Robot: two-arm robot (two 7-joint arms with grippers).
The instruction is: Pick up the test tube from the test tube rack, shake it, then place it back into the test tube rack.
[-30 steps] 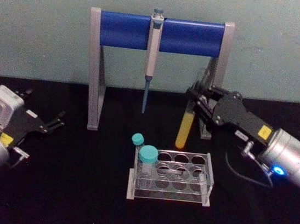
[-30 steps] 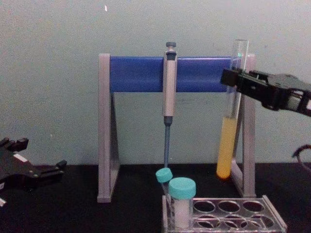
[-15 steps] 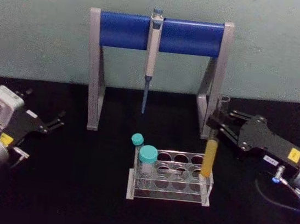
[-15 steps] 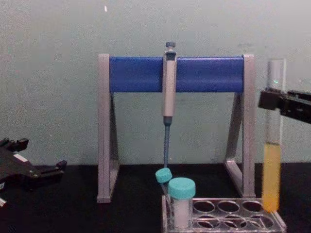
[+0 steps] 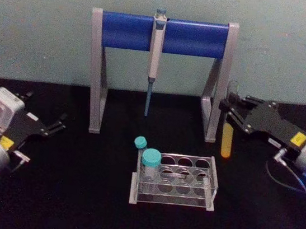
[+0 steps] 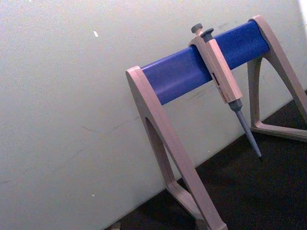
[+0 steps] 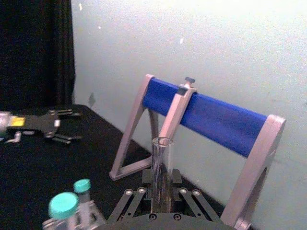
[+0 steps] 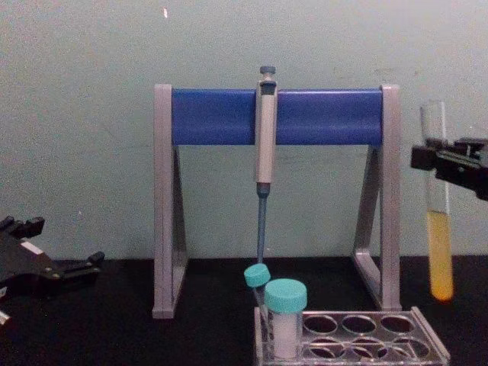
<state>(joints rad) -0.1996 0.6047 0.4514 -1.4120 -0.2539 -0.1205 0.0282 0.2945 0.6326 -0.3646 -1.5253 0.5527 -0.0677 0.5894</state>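
My right gripper (image 5: pixel 230 111) is shut on the test tube (image 5: pixel 227 140), a long clear tube with yellow liquid in its lower part. It holds the tube upright in the air, right of and behind the test tube rack (image 5: pixel 212 184) and clear of the holes. In the chest view the test tube (image 8: pixel 440 255) hangs above the rack's right end (image 8: pixel 431 345), gripped by the right gripper (image 8: pixel 431 158) on its upper half. The right wrist view shows the test tube (image 7: pixel 162 165) standing between the fingers (image 7: pixel 144 189). My left gripper (image 5: pixel 57 124) rests open at the far left of the table.
A tall grey-and-blue pipette stand (image 5: pixel 124 30) stands behind the rack with a pipette (image 5: pixel 155 53) hanging from its bar. Two teal-capped vials (image 5: pixel 151 159) sit in the rack's left end. The stand's right leg (image 5: pixel 216 100) is close beside the held tube.
Half a second ago the tube's bottom was down at the rack's right end. The right gripper has since carried it up and to the right. The left arm has not moved.
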